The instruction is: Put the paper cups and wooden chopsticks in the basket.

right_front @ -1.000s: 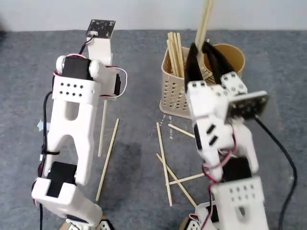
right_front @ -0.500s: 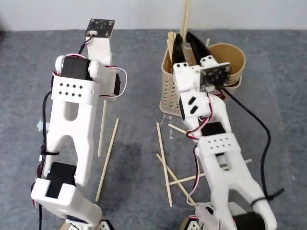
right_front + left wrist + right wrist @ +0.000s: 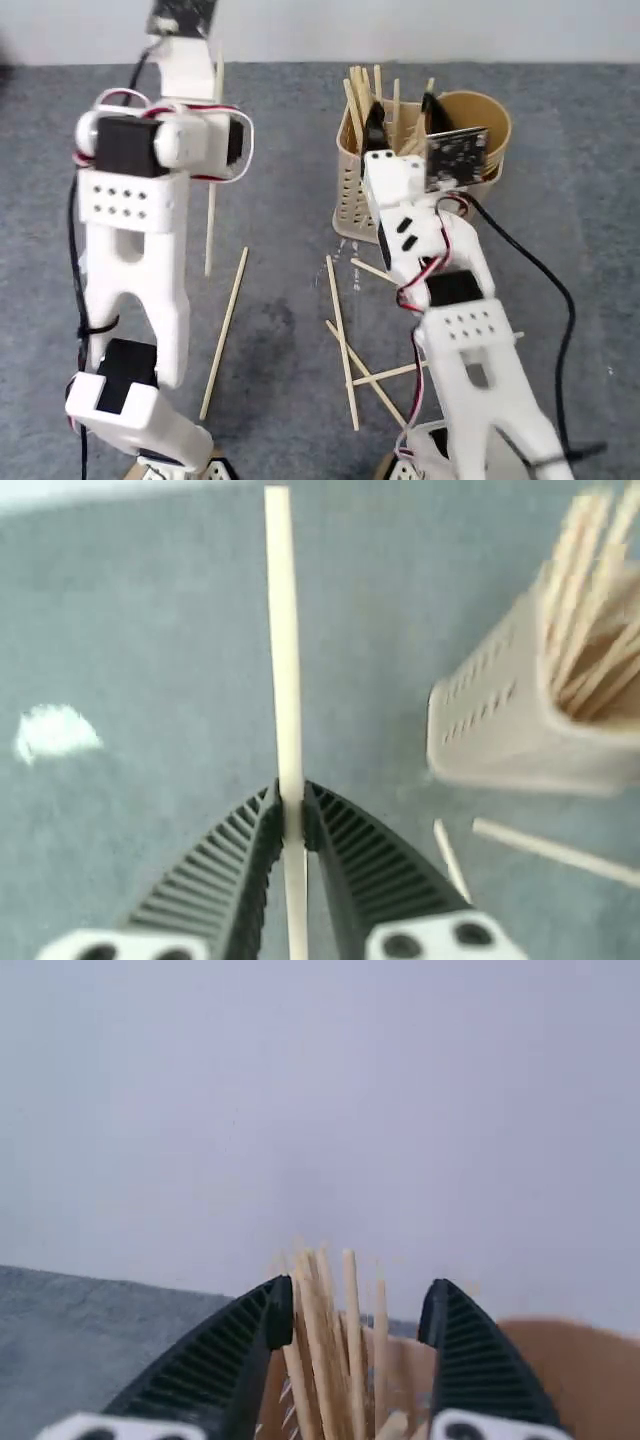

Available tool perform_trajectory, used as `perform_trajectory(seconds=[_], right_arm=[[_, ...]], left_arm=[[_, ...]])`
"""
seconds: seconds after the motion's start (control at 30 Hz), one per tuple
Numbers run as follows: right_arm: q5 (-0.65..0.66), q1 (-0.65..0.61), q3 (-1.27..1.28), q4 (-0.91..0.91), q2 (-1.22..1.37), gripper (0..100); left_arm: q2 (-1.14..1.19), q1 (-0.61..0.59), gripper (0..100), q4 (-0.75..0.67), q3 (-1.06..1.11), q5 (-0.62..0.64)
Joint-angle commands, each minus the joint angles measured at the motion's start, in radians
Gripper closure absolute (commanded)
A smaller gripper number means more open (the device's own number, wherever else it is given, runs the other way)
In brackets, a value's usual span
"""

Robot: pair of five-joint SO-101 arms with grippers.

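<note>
Here, the left pincer [image 3: 291,805] was clamped on a single wooden chopstick [image 3: 281,630], off to the side of the basket [image 3: 358,195]. The right pincer [image 3: 355,1305] stood open over that basket, its jaws either side of the upright sticks [image 3: 322,1345] in it. Brown paper cups [image 3: 488,115] sat stacked in the basket. Loose chopsticks [image 3: 340,320] lay on the grey desk [image 3: 280,100].

The tabletop [image 3: 290,120] is covered in speckled grey. The basket [image 3: 360,195] is coloured cream and patterned with rows of slots. The paper cups are coloured tan, the chopsticks [image 3: 340,320] pale wood, the left claw [image 3: 291,792] and right claw [image 3: 358,1298] ribbed black.
</note>
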Motion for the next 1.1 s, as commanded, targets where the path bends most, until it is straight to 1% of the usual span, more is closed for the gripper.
perform_trajectory(seconds=[0.0,0.17,0.27,0.37,0.5,0.7,0.9,1.07], right_arm=[[-0.081,-0.004,-0.006,0.269,-0.186,86.8],[-0.086,-0.067,-0.002,0.565,-0.377,98.4],[-0.092,-0.091,0.002,0.731,-0.453,98.3],[-0.092,-0.116,0.057,0.829,-0.512,99.0],[-0.092,-0.113,0.176,0.835,-0.581,99.0],[-0.092,-0.111,0.299,0.837,-0.716,99.0],[-0.094,-0.076,0.41,0.837,-0.858,99.0],[-0.094,-0.071,0.473,0.837,-0.975,99.0]], left_arm=[[-0.046,0.003,99,-0.025,-0.136,-0.011],[-0.048,0.003,99,-0.16,-0.197,-0.011],[-0.048,0.026,99,-0.256,-0.211,-0.011],[-0.051,0.08,99,-0.344,-0.211,-0.011],[-0.052,0.173,99,-0.46,-0.211,-0.012],[-0.048,0.27,99,-0.7,-0.153,-0.008],[-0.048,0.305,99,-0.927,-0.008,0.164],[-0.052,0.313,99,-1.039,0.162,0.175]])
